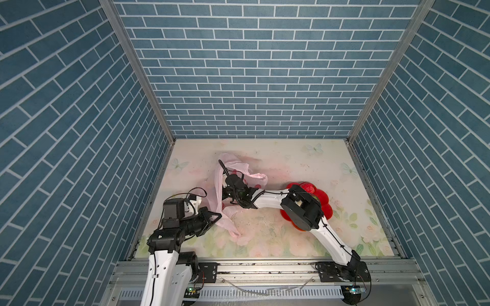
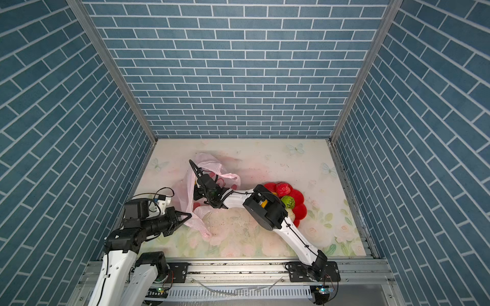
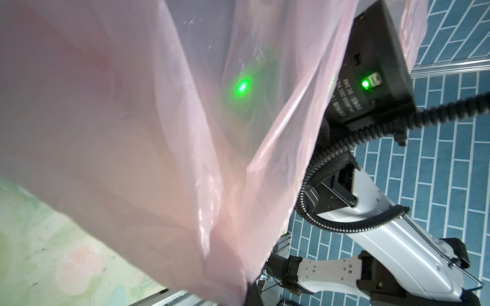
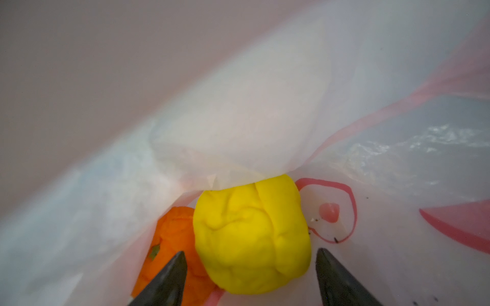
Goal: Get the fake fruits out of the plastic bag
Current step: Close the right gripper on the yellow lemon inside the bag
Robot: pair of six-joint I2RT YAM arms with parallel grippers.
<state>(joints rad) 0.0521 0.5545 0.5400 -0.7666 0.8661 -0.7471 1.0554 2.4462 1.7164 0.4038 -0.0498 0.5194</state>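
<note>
The pink plastic bag (image 1: 233, 165) (image 2: 205, 161) lies left of centre in both top views, its mouth held up. My left gripper (image 1: 218, 214) (image 2: 188, 214) is shut on the bag's near edge; in the left wrist view the film (image 3: 159, 132) covers much of the picture. My right gripper (image 4: 250, 253) is open inside the bag (image 4: 238, 106), its fingertips on either side of a yellow lemon (image 4: 252, 233), with an orange (image 4: 172, 233) beside it. Bag and wrist hide these jaws from above. A red berry (image 2: 282, 188), a green bumpy ball (image 2: 288, 202) and a cream ball (image 2: 291, 214) sit on the red plate.
The red flower-shaped plate (image 1: 326, 209) (image 2: 301, 210) lies right of centre, partly under my right arm's elbow (image 1: 301, 210). The floral table top (image 1: 291, 164) is closed in by blue brick walls on three sides. A metal rail (image 1: 265, 267) runs along the front.
</note>
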